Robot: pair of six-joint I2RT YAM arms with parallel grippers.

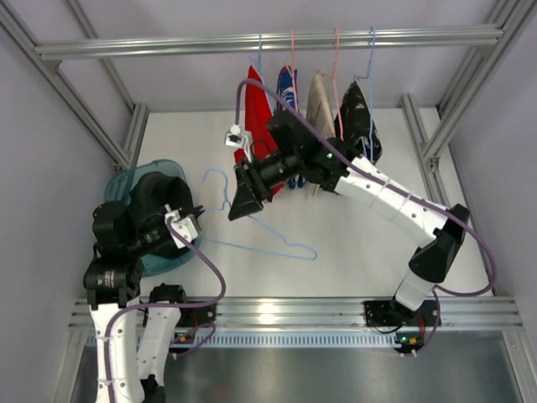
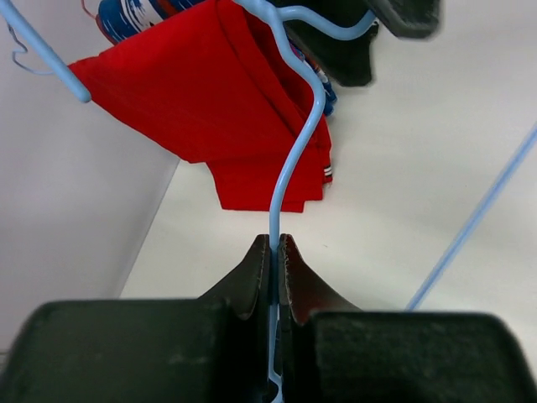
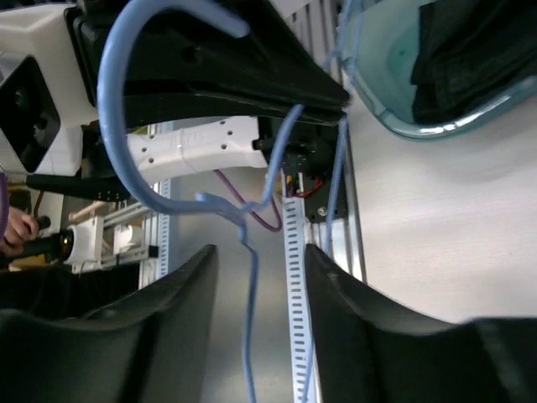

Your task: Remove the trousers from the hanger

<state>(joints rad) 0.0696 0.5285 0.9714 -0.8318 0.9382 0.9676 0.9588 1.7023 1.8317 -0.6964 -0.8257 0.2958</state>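
Now red trousers (image 2: 218, 101), plain, folded, hang off rail (image 1: 268, 38) ahead of my left gripper (image 2: 273, 243), apart from it. Black trousers (image 3: 457, 59) lie bunched in teal basin (image 3: 403, 122). L jaws pinched tight on light-blue hanger (image 2: 298, 143) wire. My right gripper (image 3: 256, 252) is partway open, wire btwn fingers, gripping nothing.

top: overhead, looking down | wrists: close, outward | shared: blue hanger (image 2: 288, 168)

Two arms: left arm (image 1: 126, 243), right arm (image 1: 394, 206). Five wire hangers: four hooked on the rail (image 1: 168, 44) over the table's far edge, and one light-blue hanger (image 2: 274, 227) off it. Four hung garments: red trousers (image 1: 258, 117), blue-and-white garment (image 1: 288, 88), beige garment (image 1: 320, 94), black garment (image 1: 354, 113). One teal tub (image 1: 122, 180) at the left edge, with one dark cloth (image 3: 457, 59) inside.
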